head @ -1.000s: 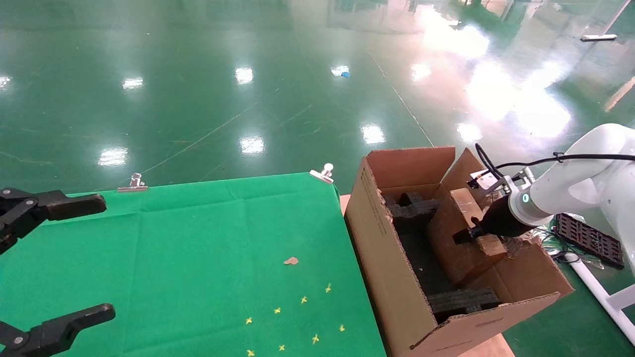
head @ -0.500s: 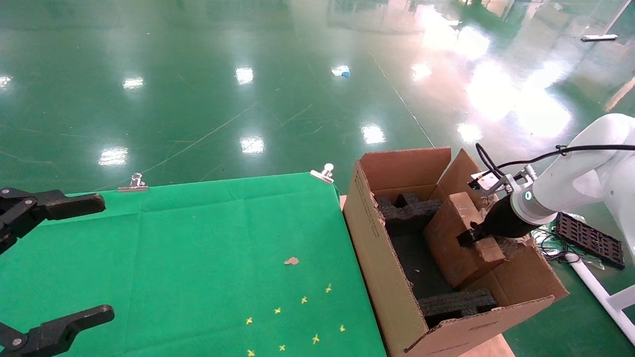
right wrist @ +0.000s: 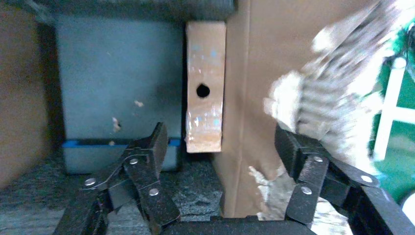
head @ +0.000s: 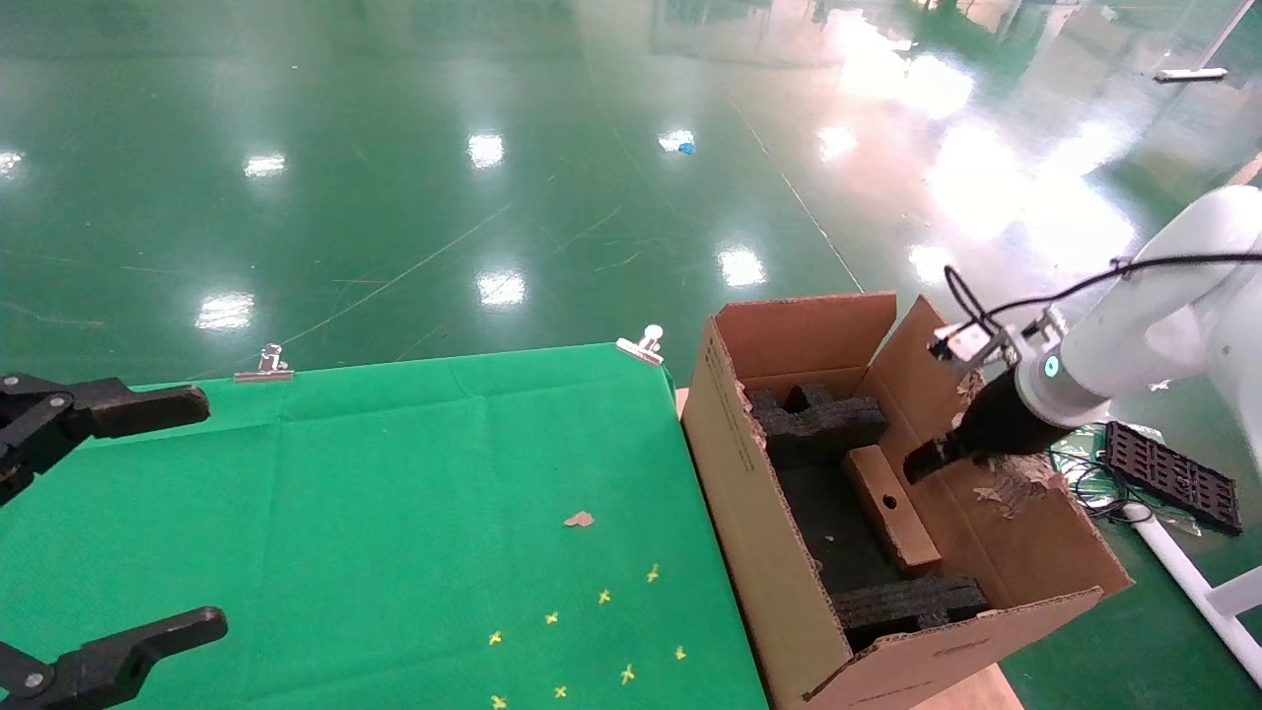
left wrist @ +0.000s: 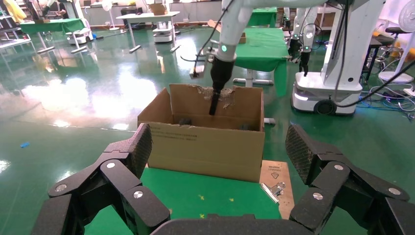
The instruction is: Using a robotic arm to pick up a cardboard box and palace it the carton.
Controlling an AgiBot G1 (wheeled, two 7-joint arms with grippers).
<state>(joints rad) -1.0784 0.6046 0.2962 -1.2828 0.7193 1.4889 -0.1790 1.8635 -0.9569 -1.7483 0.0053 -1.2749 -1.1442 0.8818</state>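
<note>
The white robotic arm (head: 1124, 345) reaches over the carton (head: 730, 473), a large brown box with ragged flaps and black foam blocks (head: 818, 419) inside. Its gripper, my right gripper (head: 919, 461), hangs open just above the carton's right inner wall, holding nothing. The cardboard box (head: 892, 508) stands on edge inside the carton, against that wall, its narrow holed face up. In the right wrist view the cardboard box (right wrist: 204, 98) lies beyond my open right gripper (right wrist: 221, 134), apart from both fingers. My left gripper (head: 212, 511) is parked open over the table's left side.
A green cloth (head: 394, 473) covers the table, held by metal clips (head: 643, 343). Small yellow marks (head: 603, 596) and a brown scrap (head: 579, 519) lie on it. A black tray (head: 1168, 475) and cables lie on the floor right of the carton. In the left wrist view the carton (left wrist: 205, 147) stands beyond the cloth.
My right gripper has opened and let go of the cardboard box, then lifted up and right. The box dropped from tilted to on edge inside the carton.
</note>
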